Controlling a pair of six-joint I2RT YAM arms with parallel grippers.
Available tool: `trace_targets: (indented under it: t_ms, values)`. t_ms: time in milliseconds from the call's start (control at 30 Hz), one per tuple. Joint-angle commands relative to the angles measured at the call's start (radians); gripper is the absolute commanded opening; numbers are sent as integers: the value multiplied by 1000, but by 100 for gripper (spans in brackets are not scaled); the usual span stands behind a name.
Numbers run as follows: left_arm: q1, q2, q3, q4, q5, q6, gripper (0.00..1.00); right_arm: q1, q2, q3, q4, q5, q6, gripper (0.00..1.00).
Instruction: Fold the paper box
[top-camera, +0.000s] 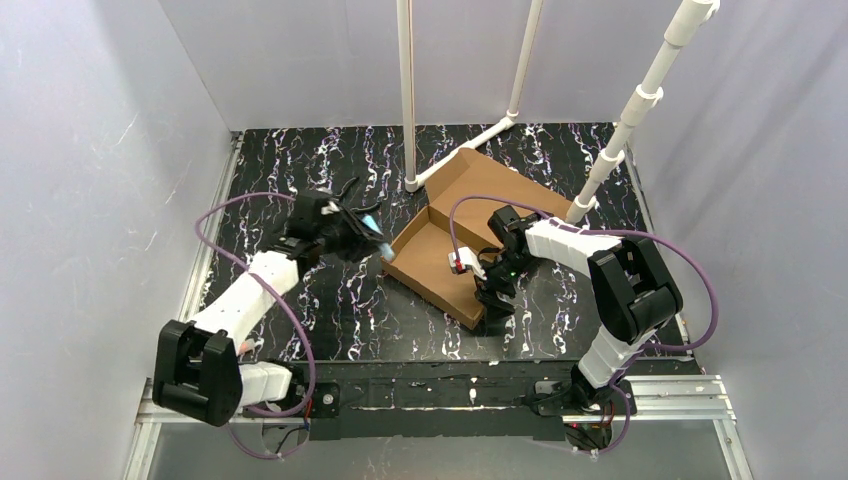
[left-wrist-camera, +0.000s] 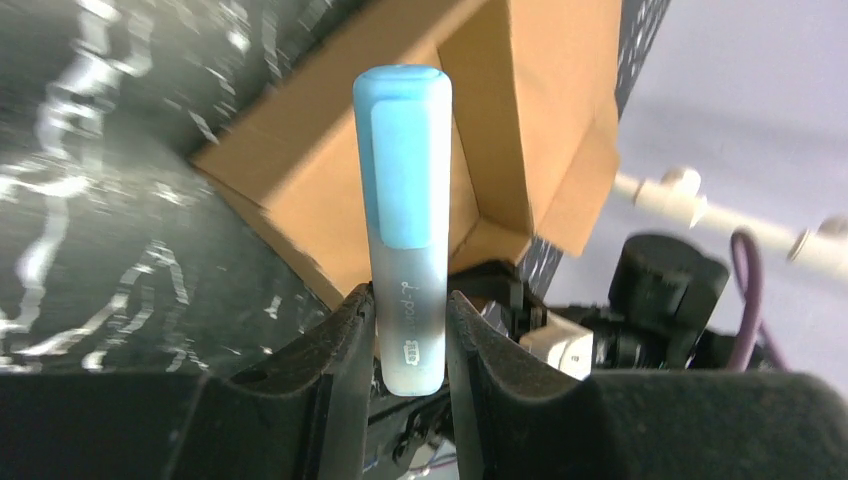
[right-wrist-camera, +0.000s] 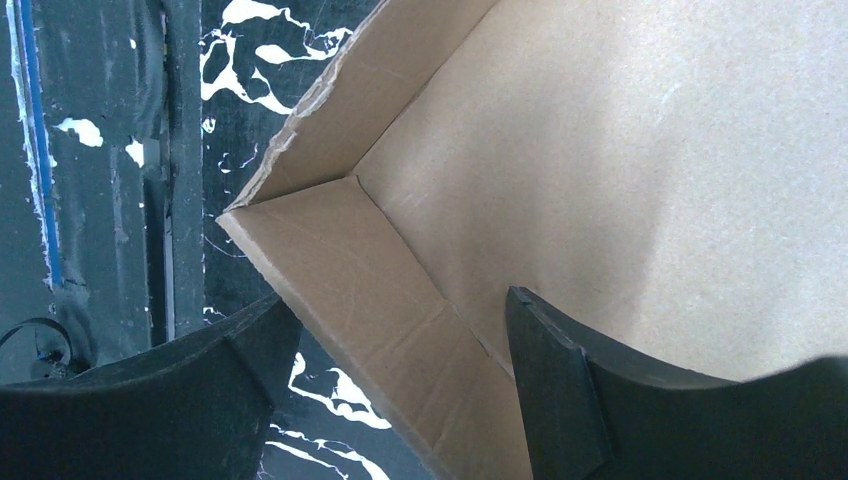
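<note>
The brown cardboard paper box (top-camera: 432, 262) lies mid-table with its walls up and its lid (top-camera: 490, 180) open flat behind it. My left gripper (top-camera: 374, 238) is just left of the box's left corner, shut on a light blue marker pen (left-wrist-camera: 405, 190) that points at the box (left-wrist-camera: 290, 170). My right gripper (top-camera: 490, 297) is open at the box's near right wall. In the right wrist view its fingers (right-wrist-camera: 540, 350) straddle that wall (right-wrist-camera: 370, 290), one outside on the table and one inside over the box floor (right-wrist-camera: 620, 150).
White PVC pipes stand behind and right of the box (top-camera: 408, 90) (top-camera: 632, 108), with a pipe foot (top-camera: 470, 140) on the table by the lid. White walls enclose the black marbled table (top-camera: 270, 160). A metal rail (top-camera: 450, 392) runs along the near edge.
</note>
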Motion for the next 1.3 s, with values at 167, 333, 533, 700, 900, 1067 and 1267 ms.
trace_targets:
  t_ms: [167, 333, 533, 700, 900, 1067, 1267]
  values:
    - [-379, 167, 94, 102, -207, -165, 64, -7, -48, 2, -31, -5, -25, 82]
    - [-410, 201, 180, -45, -350, -60, 77, -16, -67, 0, -40, -6, -32, 82]
    - [-406, 5, 155, -235, -501, 216, 83, -18, -98, 2, -44, -12, -40, 82]
    - [-378, -244, 27, -452, -689, 196, 98, -17, -137, 27, -65, -13, -42, 89]
    - [-218, -643, -137, -764, -874, -121, 98, -25, -165, 35, -81, -15, -40, 98]
    - [-174, -650, -127, -1125, -1121, -463, 98, -30, -162, 29, -74, -10, -35, 98]
    - [19, -355, -21, -1187, -1035, -535, 98, -30, -157, 25, -65, 4, -27, 98]
